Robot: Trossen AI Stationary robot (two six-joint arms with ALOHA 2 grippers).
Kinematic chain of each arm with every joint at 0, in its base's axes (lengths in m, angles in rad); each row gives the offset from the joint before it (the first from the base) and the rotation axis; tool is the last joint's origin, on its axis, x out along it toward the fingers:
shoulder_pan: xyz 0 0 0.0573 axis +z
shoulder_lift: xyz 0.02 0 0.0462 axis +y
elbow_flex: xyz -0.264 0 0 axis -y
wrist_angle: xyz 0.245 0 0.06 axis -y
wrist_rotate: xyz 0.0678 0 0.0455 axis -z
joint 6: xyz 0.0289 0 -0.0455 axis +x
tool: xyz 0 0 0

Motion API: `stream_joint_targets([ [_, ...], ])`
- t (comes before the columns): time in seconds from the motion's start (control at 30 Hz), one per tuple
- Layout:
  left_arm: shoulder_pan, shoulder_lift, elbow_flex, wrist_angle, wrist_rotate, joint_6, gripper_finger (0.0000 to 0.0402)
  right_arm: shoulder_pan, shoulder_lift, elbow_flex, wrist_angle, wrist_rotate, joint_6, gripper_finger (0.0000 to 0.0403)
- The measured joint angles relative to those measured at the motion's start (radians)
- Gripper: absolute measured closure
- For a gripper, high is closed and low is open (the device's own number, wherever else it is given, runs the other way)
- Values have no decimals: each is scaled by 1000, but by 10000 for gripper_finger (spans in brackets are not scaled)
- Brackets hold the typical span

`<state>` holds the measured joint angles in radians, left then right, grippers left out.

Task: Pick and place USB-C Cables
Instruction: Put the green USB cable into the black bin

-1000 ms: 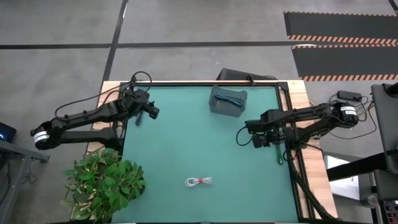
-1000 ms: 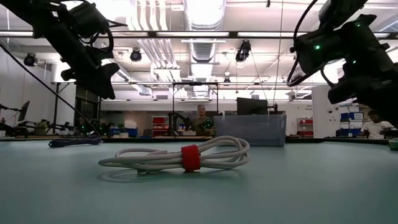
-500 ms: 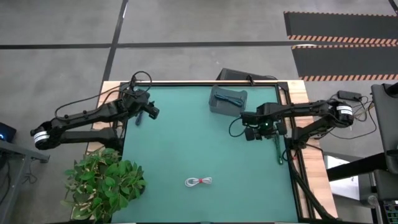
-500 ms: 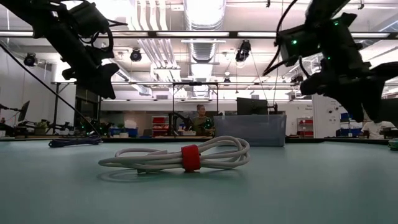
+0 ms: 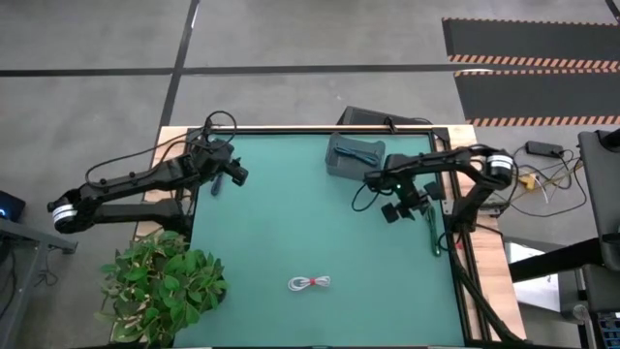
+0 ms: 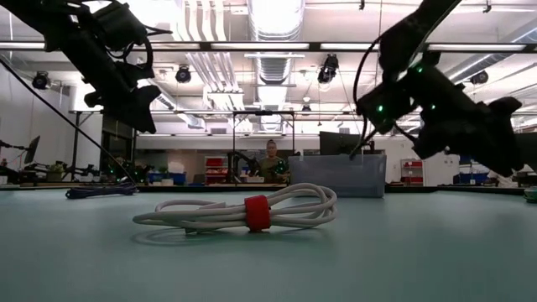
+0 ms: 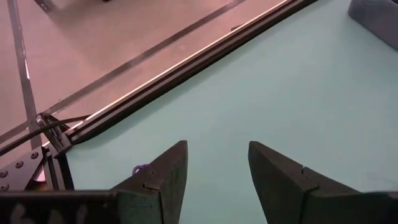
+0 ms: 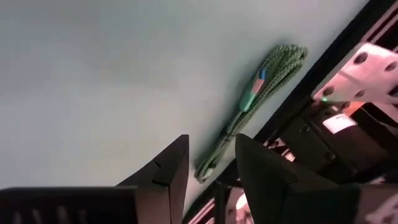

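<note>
A white cable bundle with a red band [image 5: 310, 283] lies near the table's near edge, close in the low view [image 6: 252, 211]. A teal-green cable [image 5: 434, 233] lies along the table's right edge and shows ahead of my right gripper [image 8: 255, 99]. A dark blue cable [image 5: 215, 184] lies at the far left [image 6: 101, 191]. My left gripper [image 5: 239, 175] hangs open above the table beside the dark blue cable [image 7: 217, 165]. My right gripper [image 5: 399, 208] is open and empty above the table [image 8: 211, 162], left of the teal-green cable.
A grey translucent bin [image 5: 356, 155] stands at the far middle of the green mat, with something blue inside; it also shows in the low view [image 6: 336, 174]. A potted plant [image 5: 160, 286] stands off the table's near left corner. A black rail [image 5: 455, 242] borders the right edge.
My right arm has folded in toward the far side, and its gripper has turned a little over the right part of the table, so that it now faces the teal-green cable at the right edge. The cables lie as before.
</note>
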<state>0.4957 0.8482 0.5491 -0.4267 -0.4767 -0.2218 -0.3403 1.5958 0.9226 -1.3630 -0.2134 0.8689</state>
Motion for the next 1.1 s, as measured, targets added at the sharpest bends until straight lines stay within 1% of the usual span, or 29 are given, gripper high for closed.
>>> stream_joint_targets([
  [0.13, 0, 0, 0, 0, 0, 0, 246, -41, 50, 0, -76, 0, -55, 265],
  [0.23, 0, 0, 0, 0, 0, -1, 246, -62, 66, -3, -108, 30, -66, 254],
  [0.4, 0, 0, 0, -1, -1, 0, 246, -74, 67, -7, -50, 31, -70, 242],
  [0.63, 0, 0, 0, -1, -1, 1, 246, -73, 65, -33, -32, 30, -69, 243],
  [0.87, 0, 0, 0, -1, -1, 1, 246, -58, 13, -58, -21, 32, -48, 242],
  [1.0, 0, 0, 0, -1, -1, 0, 246, -20, -57, -56, -18, 31, 19, 247],
  [1.1, 0, 0, -2, -1, -1, 0, 246, 29, -126, -46, -13, 32, 96, 251],
])
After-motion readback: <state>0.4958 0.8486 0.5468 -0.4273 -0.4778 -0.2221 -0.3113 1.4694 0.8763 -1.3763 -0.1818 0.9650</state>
